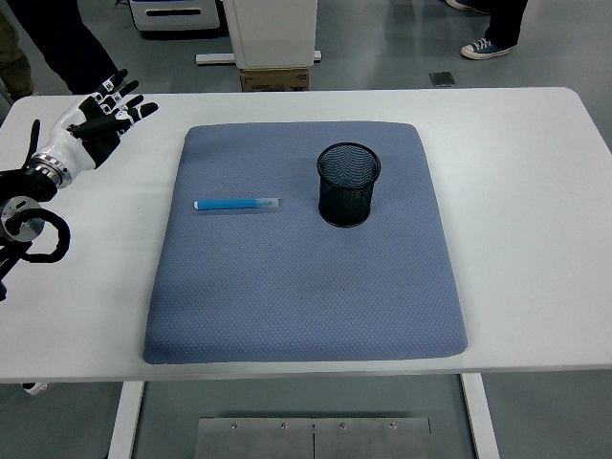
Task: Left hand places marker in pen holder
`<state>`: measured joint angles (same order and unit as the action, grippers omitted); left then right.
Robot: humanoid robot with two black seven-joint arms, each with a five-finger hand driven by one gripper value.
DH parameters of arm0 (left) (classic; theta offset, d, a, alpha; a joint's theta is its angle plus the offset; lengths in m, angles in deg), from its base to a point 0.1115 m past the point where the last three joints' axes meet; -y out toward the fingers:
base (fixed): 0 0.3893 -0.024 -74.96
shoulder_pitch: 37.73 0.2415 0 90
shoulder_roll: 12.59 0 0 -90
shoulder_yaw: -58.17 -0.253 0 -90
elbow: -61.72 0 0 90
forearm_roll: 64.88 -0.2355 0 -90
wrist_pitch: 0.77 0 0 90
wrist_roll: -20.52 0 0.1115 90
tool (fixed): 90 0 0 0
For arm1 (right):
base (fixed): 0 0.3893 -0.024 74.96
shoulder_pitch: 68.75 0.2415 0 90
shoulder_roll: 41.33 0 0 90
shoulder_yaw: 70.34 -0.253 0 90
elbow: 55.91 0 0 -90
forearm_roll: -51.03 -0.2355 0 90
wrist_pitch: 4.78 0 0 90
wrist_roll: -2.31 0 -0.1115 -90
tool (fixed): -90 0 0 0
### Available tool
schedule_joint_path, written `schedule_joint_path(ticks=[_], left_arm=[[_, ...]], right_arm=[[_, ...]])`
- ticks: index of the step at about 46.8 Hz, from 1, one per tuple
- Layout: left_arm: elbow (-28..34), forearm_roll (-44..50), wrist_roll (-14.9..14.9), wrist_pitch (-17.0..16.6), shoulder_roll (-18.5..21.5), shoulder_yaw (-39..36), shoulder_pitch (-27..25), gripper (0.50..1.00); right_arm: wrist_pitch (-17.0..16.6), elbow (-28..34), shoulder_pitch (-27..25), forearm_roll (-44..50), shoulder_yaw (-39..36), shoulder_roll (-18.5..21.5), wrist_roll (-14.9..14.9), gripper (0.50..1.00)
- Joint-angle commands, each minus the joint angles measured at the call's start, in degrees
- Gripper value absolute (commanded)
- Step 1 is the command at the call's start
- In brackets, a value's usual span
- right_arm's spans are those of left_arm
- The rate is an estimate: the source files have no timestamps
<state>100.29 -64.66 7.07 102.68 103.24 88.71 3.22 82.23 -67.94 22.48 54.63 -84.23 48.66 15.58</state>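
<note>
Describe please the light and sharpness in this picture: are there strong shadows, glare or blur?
Head view: even, soft overhead light; the pen holder throws only a faint shadow on the blue mat; the marker is sharp, its clear end slightly bright; no hard glare on the white table; the left hand, open, shows no motion blur.

A blue marker with a clear cap (236, 204) lies flat on a grey-blue padded mat (306, 287) covering the middle of the white table (535, 191). A black wire-mesh pen holder (348, 184) stands upright just right of it, apart. The left hand (103, 113) hovers at the table's far-left corner, fingers spread, holding nothing.
</note>
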Motion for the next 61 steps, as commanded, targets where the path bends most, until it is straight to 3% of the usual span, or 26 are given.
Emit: schedule_joint_path(ticks=[1,34,40,44,53,61], left_arm=[[-0.08,0.05,-0.09,0.00,-0.09,0.22,0.01,1.000],[0.54,0.31,-0.97,-0.18,1.93,-0.22,-0.25,1.000],[0.98,-0.48,-0.88,0.08,3.60,-1.27,-2.88,1.000],[0.89,-0.74,-0.88,0.00,4.40,-7.58,-6.22,1.000],[0.89,-0.66,-0.97,-0.62,4.40,-30.69,-16.85,1.000],[0.89,-0.92,-1.05,-0.53,3.43,-43.18,-22.83,1.000]], right_arm=[[0.00,-0.01,0.00,0.00,0.00,0.00,0.00,1.000],[0.00,-0.01,0.00,0.00,0.00,0.00,0.00,1.000],[0.00,-0.01,0.00,0.00,0.00,0.00,0.00,1.000],[0.00,-0.01,0.00,0.00,0.00,0.00,0.00,1.000],[0.00,-0.01,0.00,0.00,0.00,0.00,0.00,1.000],[0.00,-0.01,0.00,0.00,0.00,0.00,0.00,1.000]])
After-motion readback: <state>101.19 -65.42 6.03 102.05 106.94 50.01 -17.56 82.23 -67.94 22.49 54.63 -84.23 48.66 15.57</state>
